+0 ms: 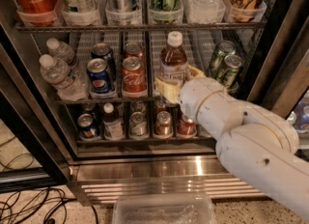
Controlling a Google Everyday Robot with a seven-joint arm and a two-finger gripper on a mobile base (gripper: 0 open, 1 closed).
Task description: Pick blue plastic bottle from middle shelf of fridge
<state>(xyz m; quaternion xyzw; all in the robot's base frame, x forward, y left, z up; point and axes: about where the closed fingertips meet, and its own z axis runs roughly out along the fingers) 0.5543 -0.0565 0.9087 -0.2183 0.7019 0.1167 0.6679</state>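
The blue plastic bottle point(173, 56) has brown liquid, a white cap and a white label. It is held upright in the air at the front of the middle shelf point(82, 44) of the fridge point(145, 170), right of centre. My gripper point(176, 80) reaches in from the lower right. Its cream fingers point(165, 89) sit on both sides of the bottle's lower half, pressed against it. The bottle's base is hidden behind the gripper and my white arm point(241, 131).
On the middle shelf stand two clear water bottles point(58, 71) at the left, Pepsi cans point(100, 76), Coca-Cola cans point(133, 73) and green cans point(226, 66) at the right. More cans fill the lower shelf point(137, 124). A clear bin point(164, 211) and cables point(34, 206) lie on the floor.
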